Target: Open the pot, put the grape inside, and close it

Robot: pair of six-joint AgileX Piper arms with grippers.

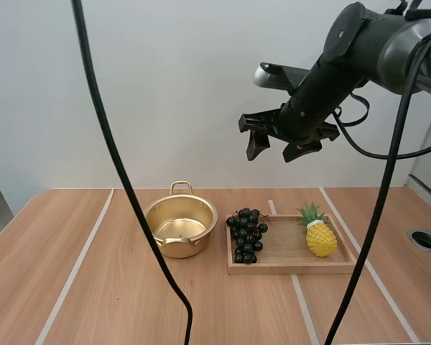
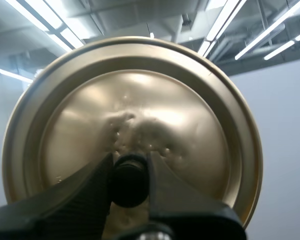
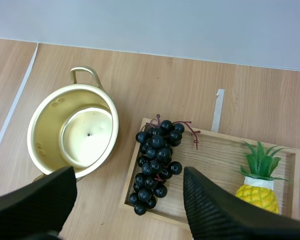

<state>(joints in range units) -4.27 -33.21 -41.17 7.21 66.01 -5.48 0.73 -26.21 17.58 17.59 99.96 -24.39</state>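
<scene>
The pot stands open on the table, just beside the left edge of the tray, so the first step looks done. The lid is in the left gripper, whose fingers pinch its black knob and hold it off the pot. The grapes lie untouched at the tray's left end, with a pineapple at its right end. The right gripper hangs high above the tray, fingers spread wide and empty. Left to do, as I judge it: bring that gripper down on the grapes, carry them into the pot, then set the lid back.
</scene>
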